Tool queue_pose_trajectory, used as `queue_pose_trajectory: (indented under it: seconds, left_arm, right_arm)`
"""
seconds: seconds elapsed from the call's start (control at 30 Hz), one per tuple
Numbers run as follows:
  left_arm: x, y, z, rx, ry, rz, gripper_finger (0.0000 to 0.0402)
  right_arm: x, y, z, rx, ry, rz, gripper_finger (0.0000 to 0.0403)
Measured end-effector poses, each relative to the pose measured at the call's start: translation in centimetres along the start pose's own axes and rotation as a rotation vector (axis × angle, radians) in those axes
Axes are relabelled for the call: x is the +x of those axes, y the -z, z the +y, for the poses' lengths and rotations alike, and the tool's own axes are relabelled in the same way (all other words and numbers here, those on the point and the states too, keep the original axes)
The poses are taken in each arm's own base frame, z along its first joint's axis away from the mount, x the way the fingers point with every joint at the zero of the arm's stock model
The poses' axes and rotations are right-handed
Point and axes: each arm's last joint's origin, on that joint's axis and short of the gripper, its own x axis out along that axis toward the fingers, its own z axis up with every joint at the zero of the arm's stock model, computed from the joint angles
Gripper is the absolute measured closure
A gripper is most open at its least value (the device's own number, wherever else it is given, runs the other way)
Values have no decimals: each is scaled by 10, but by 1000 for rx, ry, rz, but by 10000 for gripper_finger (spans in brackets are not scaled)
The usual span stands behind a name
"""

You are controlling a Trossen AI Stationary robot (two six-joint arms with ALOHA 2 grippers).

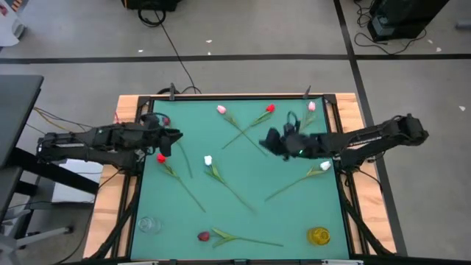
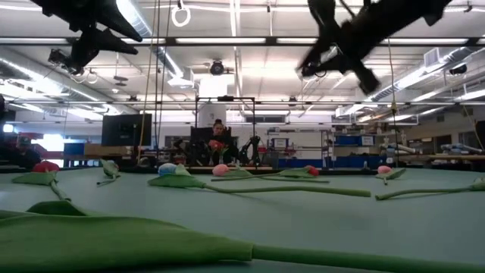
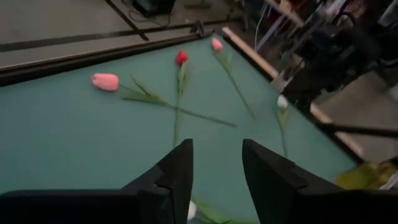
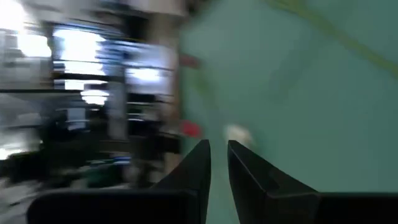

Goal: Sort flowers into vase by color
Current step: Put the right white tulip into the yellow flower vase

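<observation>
Green felt-like tabletop in a wooden frame, grey floor around it, workshop benches beyond.

Artificial tulips with thin green stems lie flat, scattered over the surface:
- pink tulip and red tulip near the far edge, stems crossing
- second pink tulip at the far right
- white tulip mid-table
- second white tulip at right
- second red tulip at left
- dark maroon tulip near the front edge

Clear glass vase stands front left, yellow glass vase front right; both hold no flowers.

Left gripper: above the left side of the table, fingers spread, nothing between them.

Right gripper: above the centre-right of the table, fingers nearly together with a narrow gap, pinching nothing.
</observation>
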Motion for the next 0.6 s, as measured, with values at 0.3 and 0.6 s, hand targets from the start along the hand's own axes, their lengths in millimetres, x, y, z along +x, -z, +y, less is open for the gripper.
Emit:
queue_pose_trajectory:
  seconds: [0.3,0.6]
  left_arm:
    - [16,6,-4,104,-34,72,256]
    - [30,14,-8,132,-39,164,256]
  right_arm:
    - [-18,29,-54,196,525,110,324]
    - [-32,20,-74,314,917,163,256]
